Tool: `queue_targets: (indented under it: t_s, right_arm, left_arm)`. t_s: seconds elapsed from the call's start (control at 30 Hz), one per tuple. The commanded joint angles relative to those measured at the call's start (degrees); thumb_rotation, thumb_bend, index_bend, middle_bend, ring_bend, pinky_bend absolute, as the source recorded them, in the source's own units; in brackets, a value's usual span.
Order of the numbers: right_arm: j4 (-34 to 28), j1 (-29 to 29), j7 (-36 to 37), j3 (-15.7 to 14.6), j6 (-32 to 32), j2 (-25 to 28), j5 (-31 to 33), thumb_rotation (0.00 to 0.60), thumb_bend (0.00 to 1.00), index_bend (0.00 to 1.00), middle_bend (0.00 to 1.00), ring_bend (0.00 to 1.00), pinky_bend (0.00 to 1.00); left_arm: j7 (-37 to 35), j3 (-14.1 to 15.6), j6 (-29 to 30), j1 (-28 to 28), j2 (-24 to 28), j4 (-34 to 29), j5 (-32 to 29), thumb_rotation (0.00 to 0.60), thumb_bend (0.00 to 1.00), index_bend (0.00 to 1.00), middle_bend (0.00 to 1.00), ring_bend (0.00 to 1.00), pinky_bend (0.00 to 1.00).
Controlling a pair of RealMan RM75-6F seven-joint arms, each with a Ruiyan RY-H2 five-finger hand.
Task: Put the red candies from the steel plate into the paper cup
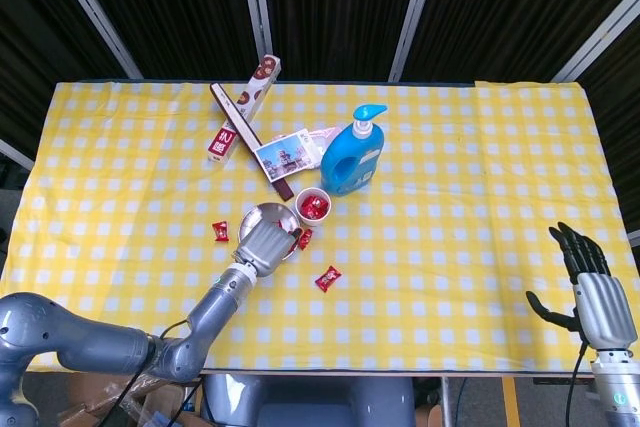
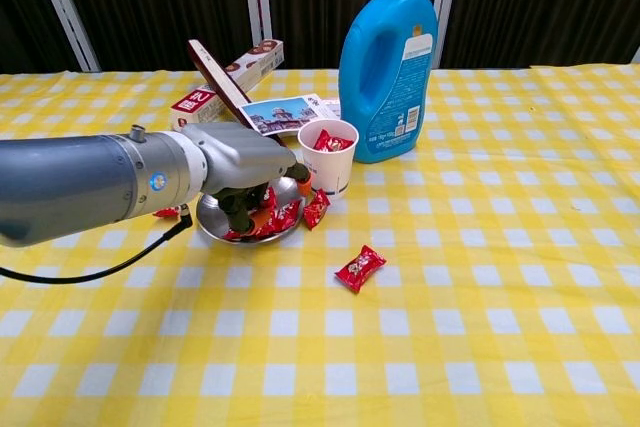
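Note:
The steel plate (image 1: 262, 213) (image 2: 208, 219) holds several red candies (image 2: 285, 217). My left hand (image 1: 265, 244) (image 2: 240, 165) hangs low over it, with its fingertips (image 2: 262, 217) down among the candies. Its index finger points apart toward the white paper cup (image 1: 313, 207) (image 2: 329, 157). The cup stands just right of the plate with red candies inside. No candy shows pinched in the hand, which hides much of the plate. My right hand (image 1: 595, 292) rests open at the table's front right edge, seen only in the head view.
Loose red candies lie on the yellow checked cloth: one (image 2: 360, 267) in front of the plate, one (image 2: 316, 208) against its right rim, one (image 1: 220, 231) to its left. A blue detergent bottle (image 2: 388, 62) stands behind the cup. Snack boxes (image 2: 225, 82) and a photo card (image 2: 282, 112) lie further back.

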Motion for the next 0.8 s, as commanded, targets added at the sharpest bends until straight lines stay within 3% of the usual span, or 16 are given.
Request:
queue_targets:
  t_s: [0.03,0.43,0.8]
  right_arm:
    - [0.0,0.0,0.1,0.0,0.0,0.0,0.0,0.600,0.34,0.00,0.00,0.00,0.00]
    - [0.0,0.0,0.1,0.0,-0.1,0.0,0.0,0.600,0.34,0.00,0.00,0.00,0.00]
    - [-0.1,0.0,0.2,0.0,-0.1,0.1,0.0,0.600,0.34,0.00,0.00,0.00,0.00]
  left_arm:
    - [1.1,-0.4,0.3,-0.9,-1.2,1.2,-1.4,0.600,0.58,0.19,0.90,0.97,0.96]
    - [3.1,-1.3,0.4,-2.4,-4.2,5.1,-5.2,0.600,0.58,0.19,0.90,0.97,0.96]
    - [2.5,-1.4,0.0,-2.8,-4.6,3.6,-3.1,0.600,0.58,0.19,0.89,0.97,0.96]
